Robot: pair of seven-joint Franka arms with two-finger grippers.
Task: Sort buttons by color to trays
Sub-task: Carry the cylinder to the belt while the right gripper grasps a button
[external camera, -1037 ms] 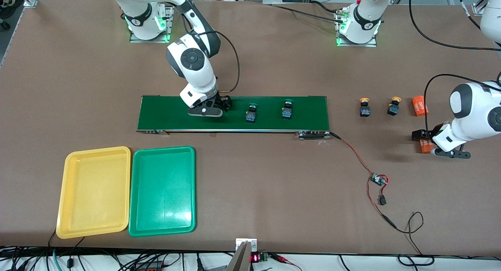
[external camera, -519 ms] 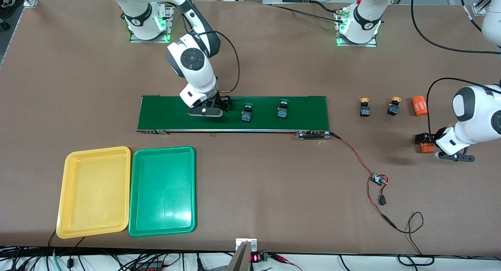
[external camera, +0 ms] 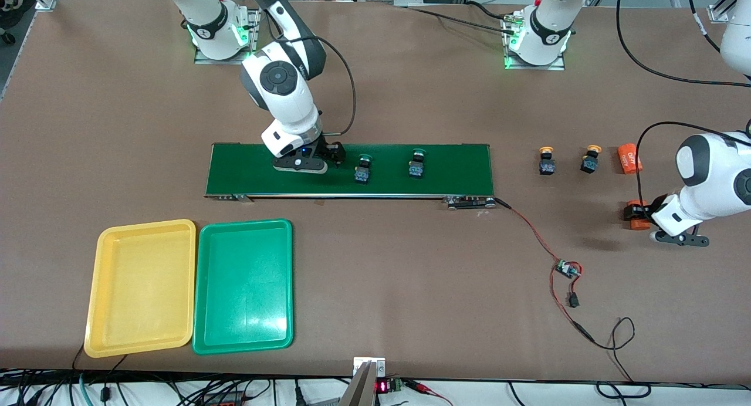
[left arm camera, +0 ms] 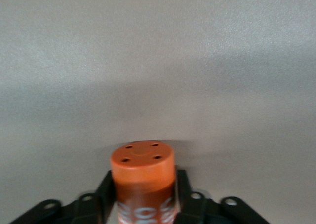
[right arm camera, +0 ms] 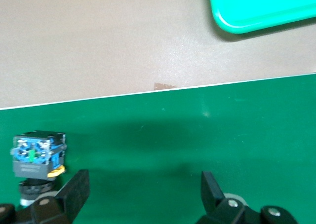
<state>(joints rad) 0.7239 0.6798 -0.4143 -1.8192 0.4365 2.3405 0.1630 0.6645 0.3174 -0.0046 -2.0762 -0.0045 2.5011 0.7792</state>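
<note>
Buttons with green caps [external camera: 362, 168] ride the long dark-green conveyor belt [external camera: 457, 171], so we hover our right gripper [external camera: 300, 164] wide apart over it to intercept them for the green plastic tray [external camera: 244, 344], while our left gripper [external camera: 645, 213] is clamped on an orange cylinder [left arm camera: 143, 177].

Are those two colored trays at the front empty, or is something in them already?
Empty. The yellow tray and the green tray beside it show only bare floors in the front view; no button lies in either.
</note>
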